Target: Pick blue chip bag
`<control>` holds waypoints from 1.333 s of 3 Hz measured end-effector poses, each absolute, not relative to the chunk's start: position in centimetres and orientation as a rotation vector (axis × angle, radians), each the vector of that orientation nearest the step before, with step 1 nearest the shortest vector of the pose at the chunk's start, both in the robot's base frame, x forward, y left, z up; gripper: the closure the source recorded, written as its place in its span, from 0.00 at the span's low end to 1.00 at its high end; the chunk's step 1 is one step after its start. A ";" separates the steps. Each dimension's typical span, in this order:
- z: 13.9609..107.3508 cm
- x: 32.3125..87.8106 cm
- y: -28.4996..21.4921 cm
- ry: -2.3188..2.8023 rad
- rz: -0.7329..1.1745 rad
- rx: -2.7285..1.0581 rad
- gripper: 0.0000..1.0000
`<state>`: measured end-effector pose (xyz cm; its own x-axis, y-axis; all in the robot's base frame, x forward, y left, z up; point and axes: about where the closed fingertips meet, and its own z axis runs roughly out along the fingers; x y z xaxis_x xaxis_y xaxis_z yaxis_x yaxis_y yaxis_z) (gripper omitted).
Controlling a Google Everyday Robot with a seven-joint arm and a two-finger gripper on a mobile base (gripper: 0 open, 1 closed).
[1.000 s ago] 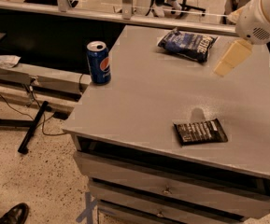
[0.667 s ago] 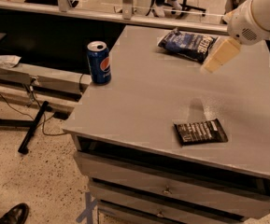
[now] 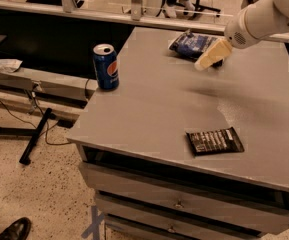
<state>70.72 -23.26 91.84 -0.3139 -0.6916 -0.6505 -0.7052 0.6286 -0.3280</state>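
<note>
— Where is the gripper?

— The gripper [image 3: 209, 58] hangs from a smooth white arm [image 3: 264, 16] over the far part of the grey table [image 3: 149, 104], its cream tip slanting down toward the picture's left. I cannot tell whether it is wide or narrow.

— And the blue chip bag?

— The blue chip bag [image 3: 186, 44] lies just behind the gripper, near the table's far edge. The tip overlaps the bag's end in this view; I cannot tell whether they touch. The bag is crinkled, puffy and dark blue with pale print.

— Is there room around it?

— Bare matte tabletop spreads on the near side of the gripper. A round blue Pepsi can [image 3: 106, 66] stands well off to its picture-left, by the side edge. A flat black packet [image 3: 214, 140] lies well apart, toward the front edge.
</note>
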 end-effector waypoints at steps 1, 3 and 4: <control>88.8 75.2 -22.7 2.057 0.062 -0.986 0.03; 86.5 79.0 -23.8 2.075 0.017 -0.894 0.56; 87.5 79.3 -24.8 2.053 -0.010 -0.867 0.87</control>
